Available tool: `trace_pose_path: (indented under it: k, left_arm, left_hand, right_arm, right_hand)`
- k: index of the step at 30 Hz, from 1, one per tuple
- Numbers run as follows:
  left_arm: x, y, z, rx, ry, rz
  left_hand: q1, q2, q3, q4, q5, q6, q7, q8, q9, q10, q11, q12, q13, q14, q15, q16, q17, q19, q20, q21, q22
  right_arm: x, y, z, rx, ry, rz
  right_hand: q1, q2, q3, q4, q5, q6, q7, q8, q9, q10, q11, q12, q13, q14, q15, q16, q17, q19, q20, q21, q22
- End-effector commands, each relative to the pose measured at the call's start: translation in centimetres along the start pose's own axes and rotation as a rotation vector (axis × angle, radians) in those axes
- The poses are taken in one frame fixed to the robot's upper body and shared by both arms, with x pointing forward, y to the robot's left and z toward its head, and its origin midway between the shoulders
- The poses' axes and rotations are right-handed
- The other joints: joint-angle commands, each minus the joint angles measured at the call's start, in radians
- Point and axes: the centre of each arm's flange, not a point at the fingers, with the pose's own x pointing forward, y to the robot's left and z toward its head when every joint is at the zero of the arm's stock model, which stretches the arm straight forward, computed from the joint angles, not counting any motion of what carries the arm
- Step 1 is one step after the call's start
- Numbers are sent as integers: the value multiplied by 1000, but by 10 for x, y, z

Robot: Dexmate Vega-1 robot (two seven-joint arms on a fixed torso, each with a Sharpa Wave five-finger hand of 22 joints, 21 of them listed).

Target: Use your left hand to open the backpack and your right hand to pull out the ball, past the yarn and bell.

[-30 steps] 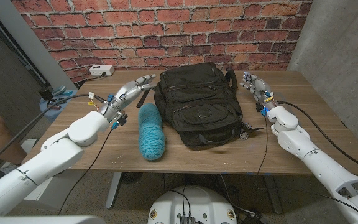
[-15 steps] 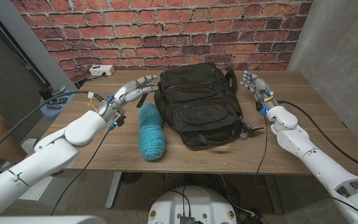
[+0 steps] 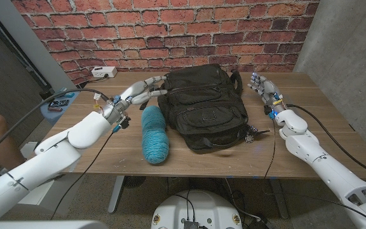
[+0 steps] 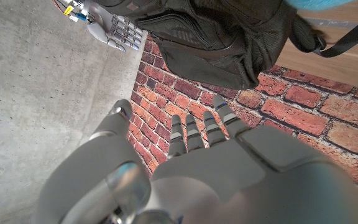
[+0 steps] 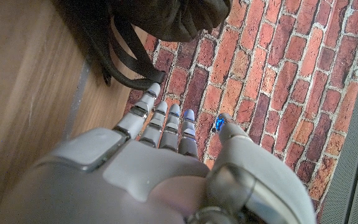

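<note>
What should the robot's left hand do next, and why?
Probably reach a bit further to the backpack and take hold near its top. The left hand is open beside it, holding nothing, and the backpack looks closed.

Backpack (image 3: 202, 105): black woven cloth, matt, with webbing straps; yarn (image 3: 154, 135): teal fibre, soft and fuzzy. Worktop (image 3: 310, 159): wood-grain surface, smooth, low sheen; left hand (image 3: 138, 90) and right hand (image 3: 262, 86): grey metallic-looking fingers, smooth, on glossy white plastic arms.

even, soft light; near hands perhaps blurred.
</note>
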Motion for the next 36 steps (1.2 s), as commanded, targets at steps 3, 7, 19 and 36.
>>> trace_pose_path:
  k: [3, 7, 19, 36]
  left_arm:
    - [-11, -11, 21, 84, -7, 8]
    - [-20, -16, 28, 114, 0, 38]
    - [-47, -19, 49, 218, 20, 104]
    - [-61, -25, 58, 396, -19, 141]
  left_hand:
    - [21, -1, 2, -7, 9, 13, 1, 2, 2, 6, -2, 7, 5, 10, -3, 5, 2, 13, 3, -5, 2]
    - [25, -3, 2, -7, 9, 13, 2, 1, 2, 7, -3, 7, 5, 14, -5, 5, 2, 17, 2, -6, 2]
    - [49, -4, 4, -8, 12, 31, 3, 3, 3, 15, -5, 7, 6, 24, -11, 5, 2, 30, -7, -12, 3]
    - [73, -9, 2, -7, 15, 19, 6, -5, 3, 29, -7, 9, 8, 31, -12, 4, 3, 40, -9, -21, 4]
  right_arm:
    - [-7, -12, 4, -1, 1, 10]
    - [-7, -16, 3, 6, 4, 19]
    - [-13, -24, 6, 14, -8, 24]
    - [-34, -32, 13, 24, -34, -12]
  right_hand:
    - [14, 1, 0, -5, 5, -7, 0, -2, -1, -1, 7, -4, 0, -3, 5, 3, 3, 5, -25, -3, 2]
    - [15, 1, 0, -6, 5, -9, 1, -3, -1, -1, 9, -4, 0, -4, 5, 3, 3, 6, -23, -3, 2]
    - [16, 2, 0, -7, 5, -14, 3, -3, -1, -1, 11, -3, 0, -4, 8, 4, 2, 6, -21, -3, 2]
    - [16, 2, -1, -7, 6, -29, 12, -6, -2, -4, 30, -3, 0, -7, 16, 4, 1, 7, -16, -3, 2]
